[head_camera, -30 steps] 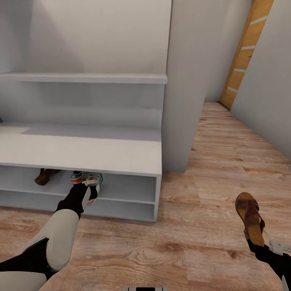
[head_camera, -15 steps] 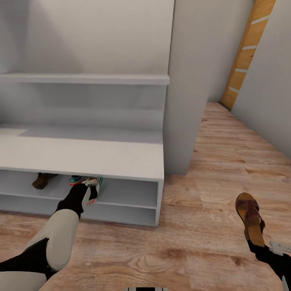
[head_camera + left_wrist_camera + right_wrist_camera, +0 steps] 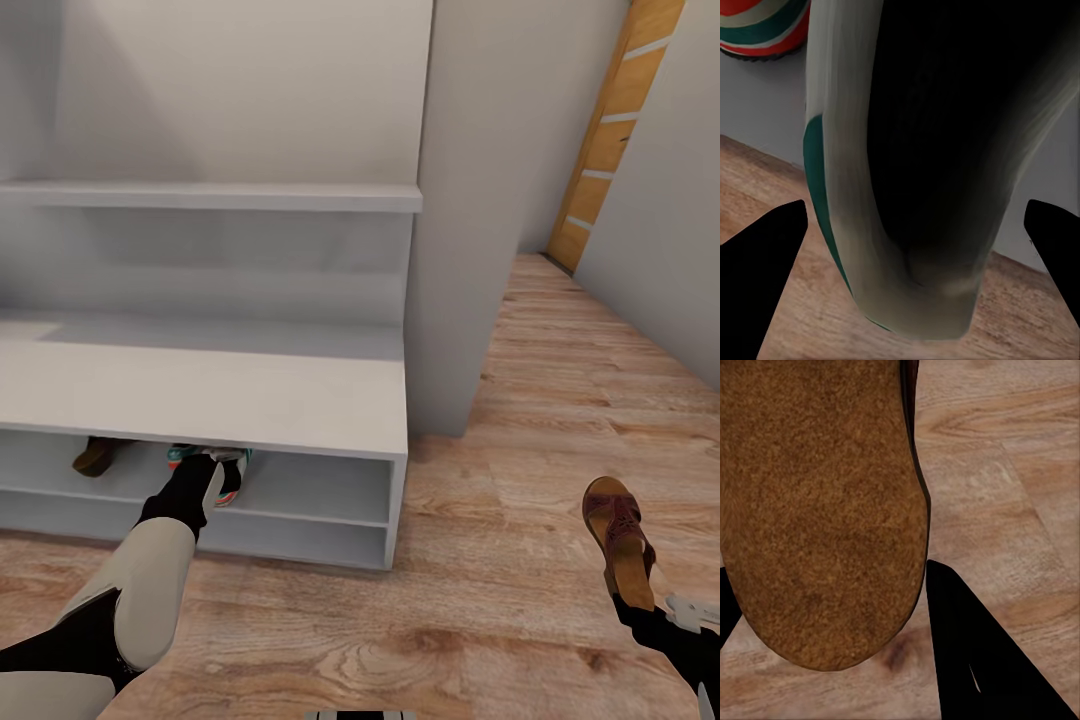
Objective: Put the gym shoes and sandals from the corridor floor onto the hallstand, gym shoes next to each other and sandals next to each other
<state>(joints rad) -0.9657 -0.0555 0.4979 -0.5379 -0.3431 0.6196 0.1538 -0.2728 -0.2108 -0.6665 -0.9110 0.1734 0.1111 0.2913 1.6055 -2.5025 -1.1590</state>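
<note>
Upper tier of your hallstand (image 3: 300, 400): 1 sandal (image 3: 92, 457), 1 gym shoe (image 3: 757, 30). Left gripper (image 3: 222, 462) grips the 2nd gym shoe (image 3: 228, 478) there; right gripper (image 3: 640, 600) grips the last sandal (image 3: 618, 530) above the floor (image 3: 450, 620).

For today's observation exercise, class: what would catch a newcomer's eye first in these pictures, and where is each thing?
First, the dark reddish-brown sandal, held up over the wood floor by the right tool at the picture's lower right. Next, a colourful gym shoe that the left tool is pushing into the upper tier of the pale-grey hallstand, where another sandal sits further left.
</note>
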